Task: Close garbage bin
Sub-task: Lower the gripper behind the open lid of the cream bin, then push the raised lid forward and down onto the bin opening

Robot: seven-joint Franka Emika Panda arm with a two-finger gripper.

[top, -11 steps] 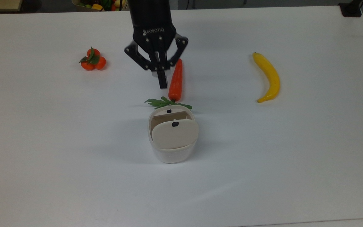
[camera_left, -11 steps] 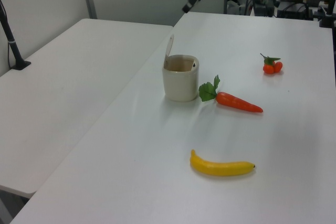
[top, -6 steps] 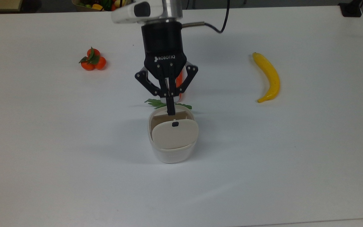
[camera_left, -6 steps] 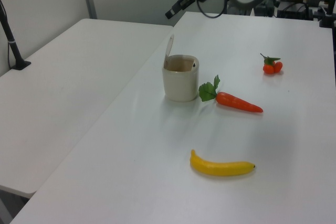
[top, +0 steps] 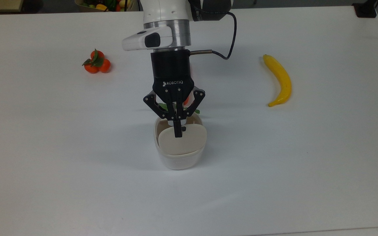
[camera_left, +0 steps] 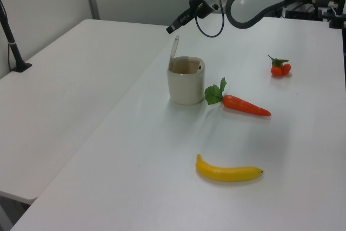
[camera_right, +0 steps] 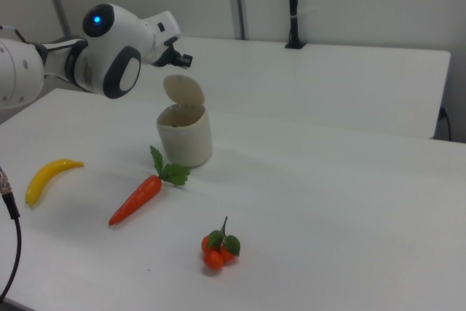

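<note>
The garbage bin (top: pixel 179 154) stood near the middle of the white table (top: pixel 44 147), its beige lid (top: pixel 182 141) raised on its hinge and standing nearly upright above the tub in the left view (camera_left: pixel 174 47) and the right view (camera_right: pixel 183 90). The gripper (top: pixel 178 133) hung above the bin with its fingers pressed together, nothing held between them; in the top view the closed fingertips overlapped the upper part of the lid, beside the small black square mark (top: pixel 184 129). Whether the fingertips touched the lid could not be determined. One second before, the gripper was farther toward the top view's upper edge, beside the carrot (camera_left: pixel 246 105) and well apart from the bin; half a second before, its tips lay at the bin's far rim. The arm had therefore advanced toward the bin across the three moments, and in the left view the gripper (camera_left: pixel 172 27) had come from the upper edge to just above the lid. The lid's angle matched the earlier frames. The carrot, the banana (top: pixel 279 80) and the cluster of small tomatoes (top: pixel 96 62) lay where they had lain before, the carrot's green leaves (camera_left: pixel 215 92) just beside the bin wall.
</note>
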